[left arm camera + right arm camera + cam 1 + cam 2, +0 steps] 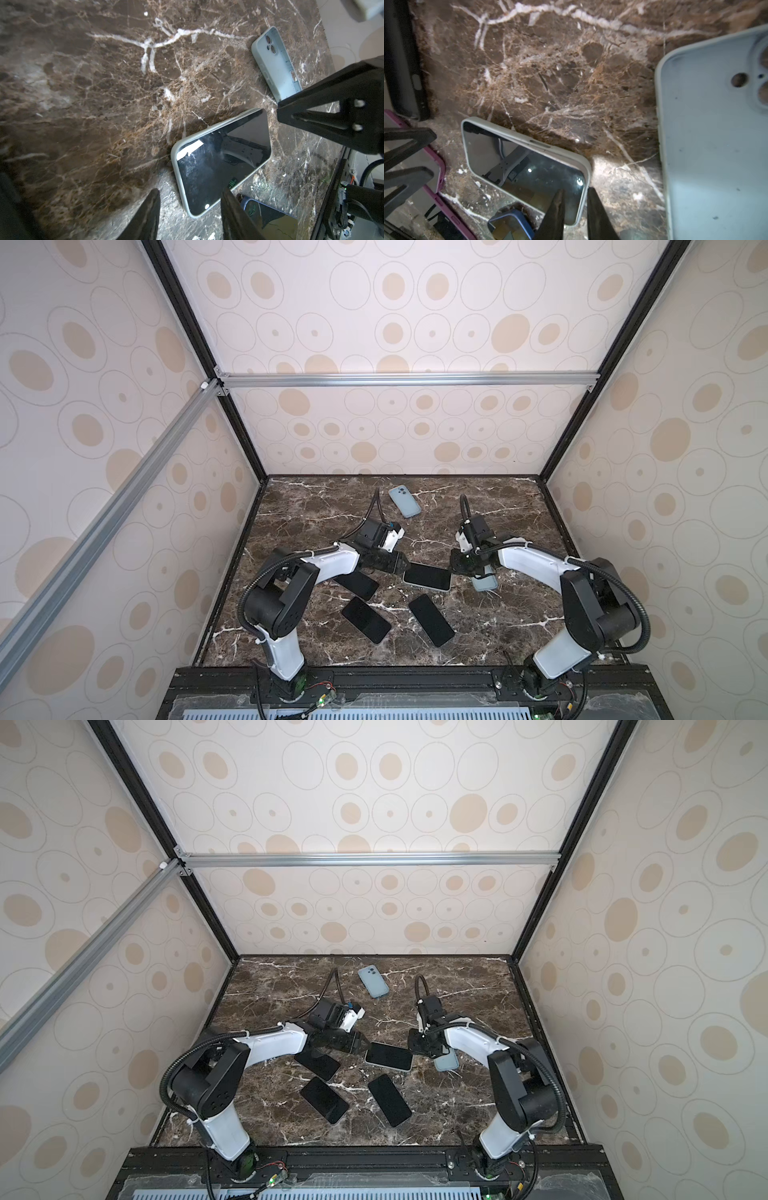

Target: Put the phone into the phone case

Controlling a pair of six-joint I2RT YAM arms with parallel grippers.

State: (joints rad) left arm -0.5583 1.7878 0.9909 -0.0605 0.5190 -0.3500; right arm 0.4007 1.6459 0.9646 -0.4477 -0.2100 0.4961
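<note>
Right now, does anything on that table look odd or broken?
Nothing broken or spilled. Only untidiness: phones lie at mixed angles on the marble table, and an empty pale blue case sits partly hidden under the right arm. The right claw straddles a corner of the cased middle phone.

Both top views: taken from high over the base rail (407,676), pitched down toward the back wall (395,435). Wrist views: taken close over the marble tabletop (104,83), looking along the jaws. The pale-cased phone (222,158) at the jaw tips is shared by all four.
</note>
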